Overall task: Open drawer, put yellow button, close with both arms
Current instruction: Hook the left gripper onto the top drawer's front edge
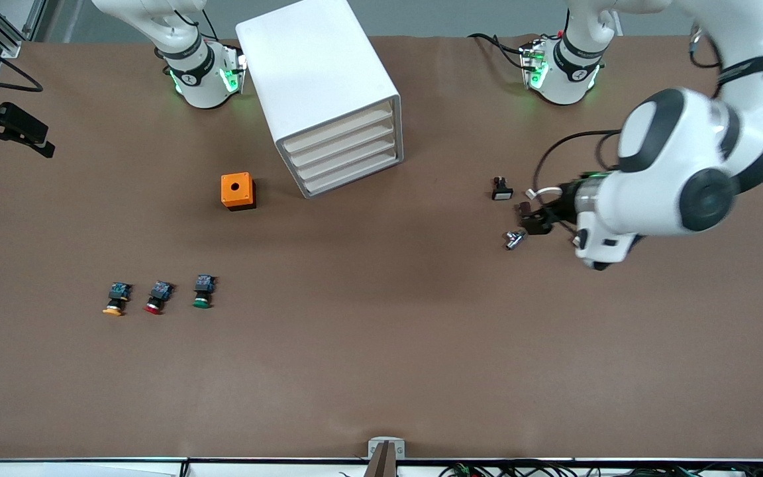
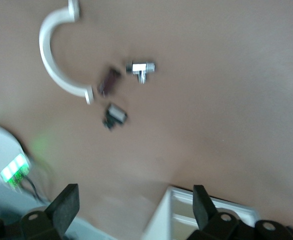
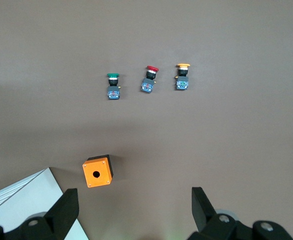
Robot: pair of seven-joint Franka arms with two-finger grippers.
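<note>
Front view. Left arm: bent low over the counter (image 1: 381, 344) at its own end, left end effector (image 1: 532, 218) over a cluster of small parts — a black switch (image 1: 502, 189), a metal fitting (image 1: 514, 239) and a white clamp (image 1: 539, 193). Right arm: its base shows at the top of the view; its end effector is at the left edge of this view. Cabinet (image 1: 318, 79): stands between the two bases, all four drawers flush, the top drawer (image 1: 338, 130) shut. Yellow button (image 1: 116, 299): on the counter toward the right arm's end, nearer the camera than the orange box (image 1: 238, 191), in a row with the red button (image 1: 157, 297) and green button (image 1: 203, 291), well apart from the left end effector.

Left wrist view. Left end effector (image 2: 136, 207): fingers spread wide, grasping nothing, above the clamp, fitting and two small dark parts; a corner of the cabinet shows.

Right wrist view. Right end effector (image 3: 134, 209): released, fingers wide apart, raised high above the counter, the three buttons well apart from it on bare counter.
</note>
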